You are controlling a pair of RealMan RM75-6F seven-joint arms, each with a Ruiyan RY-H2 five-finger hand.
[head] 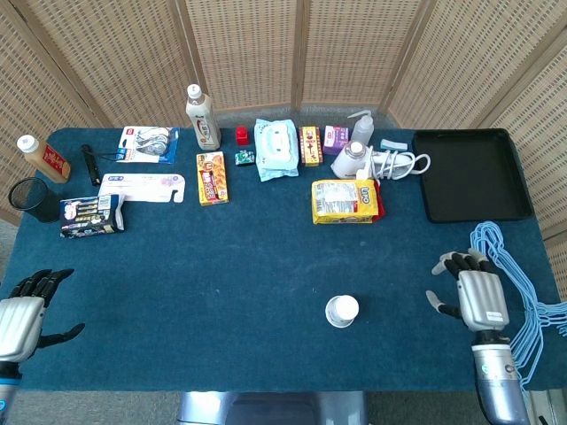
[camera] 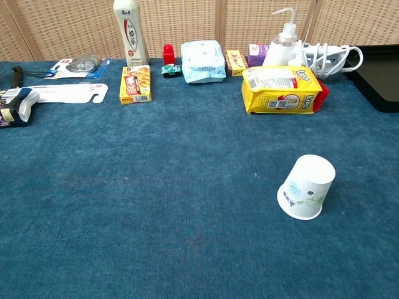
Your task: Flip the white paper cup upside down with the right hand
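Note:
The white paper cup (head: pixel 342 311) (camera: pixel 307 187) stands upside down on the blue table cloth, its wide rim on the cloth and its closed base up, with a green and blue print on its side. My right hand (head: pixel 475 295) is open at the table's right front edge, well to the right of the cup and apart from it. My left hand (head: pixel 21 316) is open at the far left front corner, holding nothing. Neither hand shows in the chest view.
A yellow snack bag (head: pixel 346 201) (camera: pixel 283 90) lies behind the cup. Bottles, boxes, a wipes pack (head: pixel 275 149) and a spray bottle (head: pixel 353 158) line the back. A black tray (head: pixel 470 174) sits at the back right. Blue hangers (head: pixel 518 292) lie beside my right hand.

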